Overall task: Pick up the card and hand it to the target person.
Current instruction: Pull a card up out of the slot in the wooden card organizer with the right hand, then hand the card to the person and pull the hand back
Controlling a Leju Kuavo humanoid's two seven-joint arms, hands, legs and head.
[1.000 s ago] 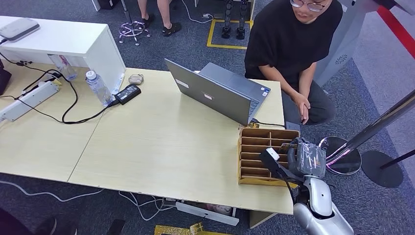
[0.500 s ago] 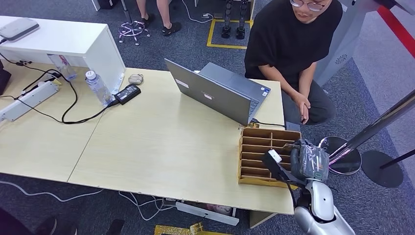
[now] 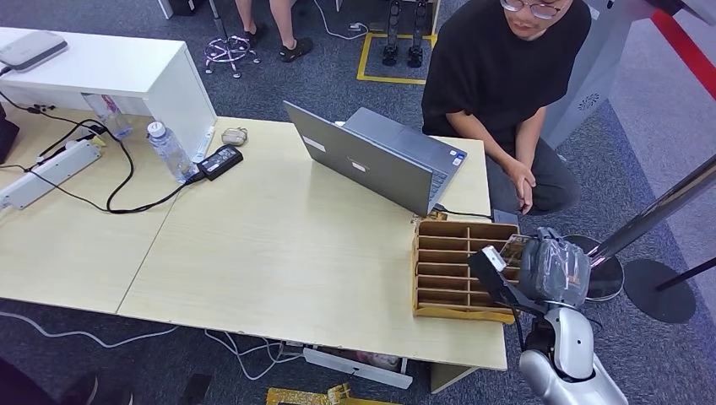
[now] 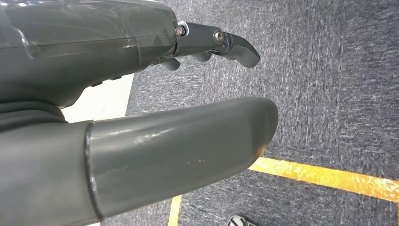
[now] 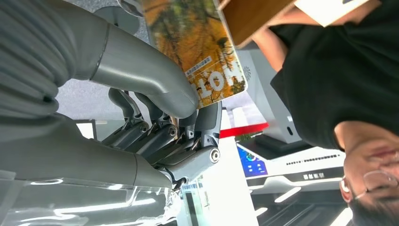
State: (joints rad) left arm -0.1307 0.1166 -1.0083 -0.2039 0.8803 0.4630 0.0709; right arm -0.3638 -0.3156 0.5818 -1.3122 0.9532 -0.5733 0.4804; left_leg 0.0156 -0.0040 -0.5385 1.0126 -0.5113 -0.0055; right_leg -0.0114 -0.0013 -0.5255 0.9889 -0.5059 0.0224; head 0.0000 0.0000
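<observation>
From the head view, the right hand (image 3: 550,272) hovers over the right edge of the wooden organizer (image 3: 460,268) on the worktop (image 3: 279,245), holding the card (image 3: 513,247); a person in black (image 3: 507,76) crouches just beyond.

Left wrist view: the left hand (image 4: 141,94) hangs over carpet, fingers apart, holding nothing.

Right wrist view: the thumb (image 5: 150,77) presses the autumn-coloured card against the fingers.

The room is an office-type robotics test area: grey carpet (image 3: 279,80) with yellow floor tape (image 3: 377,79), pale wooden desks (image 3: 279,245), an open laptop (image 3: 376,156), a power strip (image 3: 46,173) and a white cabinet (image 3: 127,72).
</observation>
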